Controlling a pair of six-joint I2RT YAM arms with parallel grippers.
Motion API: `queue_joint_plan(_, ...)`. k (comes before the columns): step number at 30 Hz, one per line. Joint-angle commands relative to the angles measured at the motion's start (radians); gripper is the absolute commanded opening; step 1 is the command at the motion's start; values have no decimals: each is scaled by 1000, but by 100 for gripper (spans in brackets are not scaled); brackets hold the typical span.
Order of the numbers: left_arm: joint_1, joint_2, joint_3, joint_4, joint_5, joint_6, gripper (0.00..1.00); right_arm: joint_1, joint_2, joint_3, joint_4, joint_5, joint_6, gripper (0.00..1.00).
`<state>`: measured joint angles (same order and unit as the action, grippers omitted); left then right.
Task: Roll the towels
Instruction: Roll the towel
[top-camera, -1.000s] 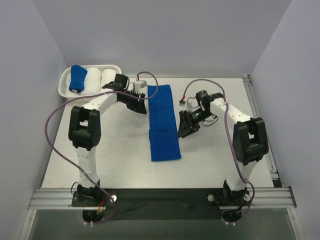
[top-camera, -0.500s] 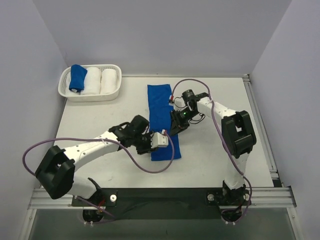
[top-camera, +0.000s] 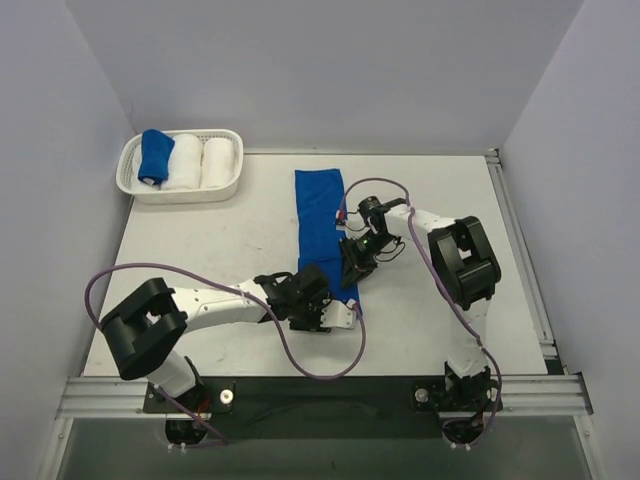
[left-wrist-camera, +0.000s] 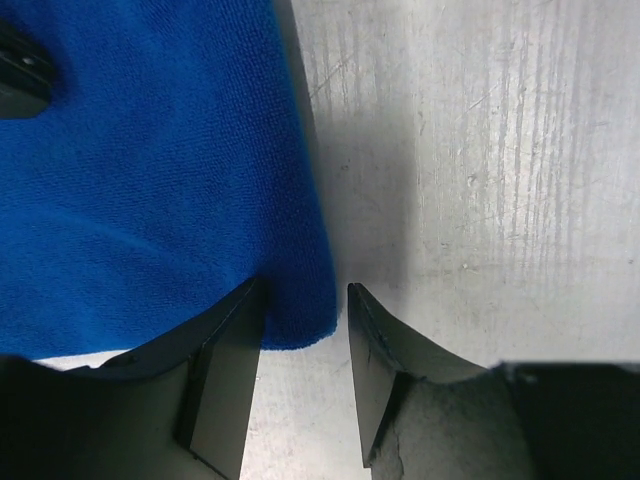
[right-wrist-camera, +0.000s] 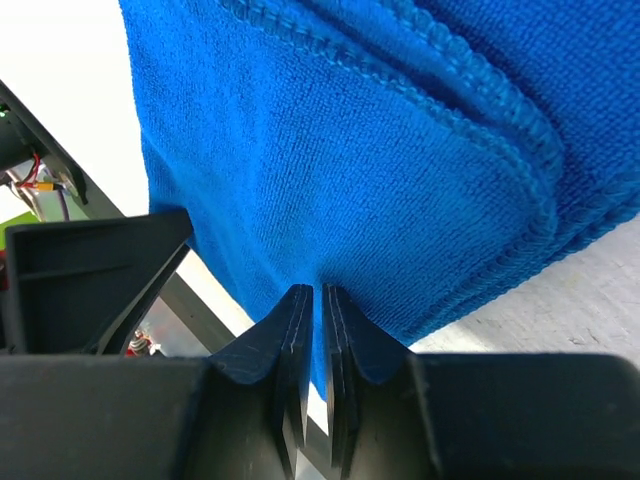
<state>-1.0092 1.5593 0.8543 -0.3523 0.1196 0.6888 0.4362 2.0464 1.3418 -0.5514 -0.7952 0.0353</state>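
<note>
Moved: left gripper (left-wrist-camera: 305, 300) has swung down low to a near-end corner of the towel strip (top-camera: 318, 210).
Left fingers: apart, straddling that corner's edge.
Right gripper (right-wrist-camera: 311, 300): pinched tight on the strip's right edge.
Table (top-camera: 200, 250): wide stretch left of the strip.
Far: rolled towel (top-camera: 153, 157) in basket (top-camera: 180, 192).

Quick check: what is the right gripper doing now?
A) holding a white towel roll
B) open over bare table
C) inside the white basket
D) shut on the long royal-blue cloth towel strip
D: the right wrist view shows the right gripper with its fingers pressed together on a pinch of the long royal-blue cloth towel strip.
</note>
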Motion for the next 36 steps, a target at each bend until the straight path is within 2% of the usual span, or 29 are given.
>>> queue_joint_plan(1,-6,7,-21,68,-3,-5,48,-2,-5,2,-22,13,3,11)
queue_joint_plan(2,-8,13,-29,69,3,-6,47,-1,-2,-1,-22,14,3,11)
queue_joint_plan(7,-9,18,-18,-20,84,-29,15,-1,-40,-41,-25,5,-8,10)
queue_joint_plan(10,-11,-27,-20,-80,178,-40,7,-1,-123,-111,-12,-25,-11,8)
queue_joint_plan(11,-9,-34,-6,-146,204,-44,6,-1,-155,-128,-4,-39,-6,8)
queue_joint_plan(15,9,-86,46,-241,383,-87,1,-34,-285,-109,-21,-59,5,15)
queue_joint_plan(20,98,-90,117,-307,518,-143,0,-146,-307,17,-102,-65,-28,34)
queue_joint_plan(28,372,76,316,-370,661,-133,0,-186,-319,46,-171,-102,-80,38)
queue_joint_plan(32,444,191,417,-372,669,-115,0,-186,-322,40,-176,-104,-84,38)
queue_joint_plan(36,497,303,457,-337,680,-127,0,-180,-322,20,-173,-131,-74,39)
